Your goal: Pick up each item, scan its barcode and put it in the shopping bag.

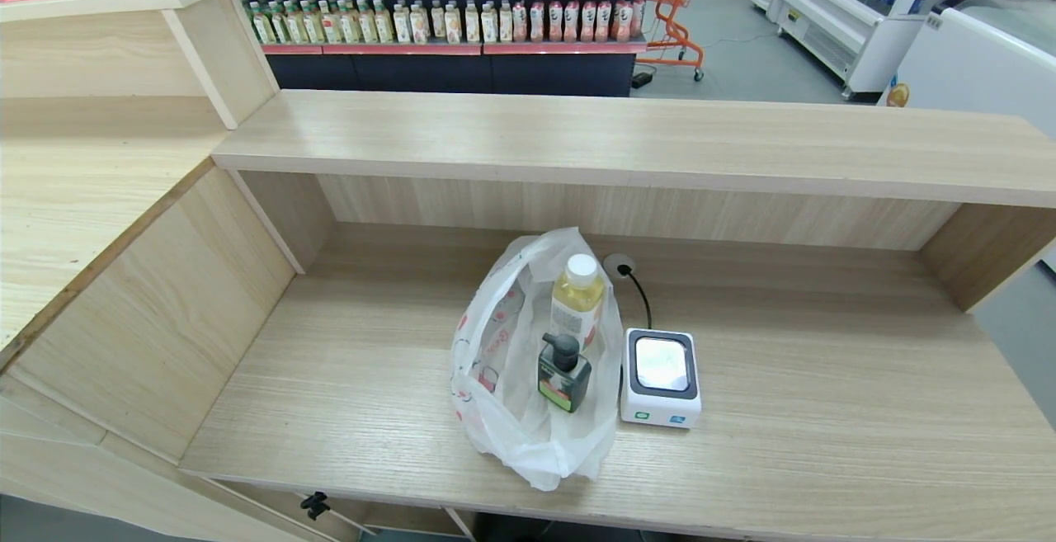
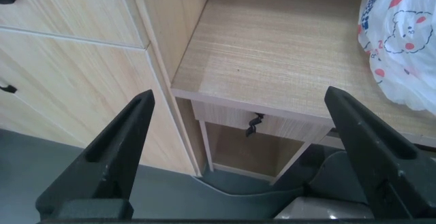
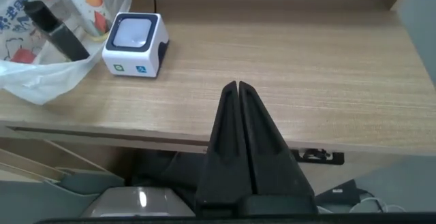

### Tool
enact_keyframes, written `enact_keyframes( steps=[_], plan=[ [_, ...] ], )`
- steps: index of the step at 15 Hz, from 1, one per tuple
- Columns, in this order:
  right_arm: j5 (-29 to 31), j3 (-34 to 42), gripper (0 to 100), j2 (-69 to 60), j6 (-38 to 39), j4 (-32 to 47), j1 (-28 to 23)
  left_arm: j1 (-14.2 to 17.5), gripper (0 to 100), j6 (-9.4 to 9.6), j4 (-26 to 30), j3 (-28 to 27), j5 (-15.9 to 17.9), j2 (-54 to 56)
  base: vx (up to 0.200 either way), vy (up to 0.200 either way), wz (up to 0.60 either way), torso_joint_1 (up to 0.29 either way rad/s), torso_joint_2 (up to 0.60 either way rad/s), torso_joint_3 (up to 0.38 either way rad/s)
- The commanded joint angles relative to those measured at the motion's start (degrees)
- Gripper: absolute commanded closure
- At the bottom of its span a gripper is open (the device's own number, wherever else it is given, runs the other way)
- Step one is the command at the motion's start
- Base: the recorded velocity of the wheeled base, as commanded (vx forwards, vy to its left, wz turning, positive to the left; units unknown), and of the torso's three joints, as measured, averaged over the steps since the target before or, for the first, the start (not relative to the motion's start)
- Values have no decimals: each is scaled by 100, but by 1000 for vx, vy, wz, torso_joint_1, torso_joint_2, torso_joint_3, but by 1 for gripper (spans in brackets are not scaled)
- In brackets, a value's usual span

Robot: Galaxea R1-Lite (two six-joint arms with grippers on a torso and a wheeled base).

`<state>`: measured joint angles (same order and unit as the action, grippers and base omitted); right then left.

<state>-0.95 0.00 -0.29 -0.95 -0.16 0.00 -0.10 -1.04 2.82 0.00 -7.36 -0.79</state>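
Checkout | juice bottle point(image 1: 577, 299) and dark pump bottle point(image 1: 564, 375) stood inside the shopping bag point(image 1: 493, 336) on the counter point(image 1: 825, 410), just beside the scanner point(image 1: 660, 377) | bagging judged finished | left gripper point(image 2: 240, 96) spread, empty; right gripper point(image 3: 237, 86) pressed together, empty, both by the counter's front.

White bag point(image 1: 536, 451), red print; yellow bottle point(image 1: 577, 303); dark dispenser point(image 1: 563, 379); white scanner point(image 1: 660, 410)

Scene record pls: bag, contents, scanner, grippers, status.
bag: white shopping bag, open, on the counter, beside the scanner on its left
contents: yellow drink bottle, dark pump bottle
scanner: white box, cable running to the rear
left gripper: jaws open, empty
right gripper: jaws shut, empty
status: both visible items are in the bag
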Motion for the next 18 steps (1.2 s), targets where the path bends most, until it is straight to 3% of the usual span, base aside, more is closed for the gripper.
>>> enact_keyframes(
  steps=[1,8,18],
  plan=[
    [-2,0,100,29,-2,-2,0,1,0,7,0,0,-2,0,0,-200,0,7,2,7],
    [-2,0,100,29,-2,-2,0,1,0,60,0,0,-2,70,0,-200,0,6,4,3],
    [-10,0,100,29,-2,-2,0,1,0,68,0,0,-2,79,40,0,0,0,0,0]
  ],
)
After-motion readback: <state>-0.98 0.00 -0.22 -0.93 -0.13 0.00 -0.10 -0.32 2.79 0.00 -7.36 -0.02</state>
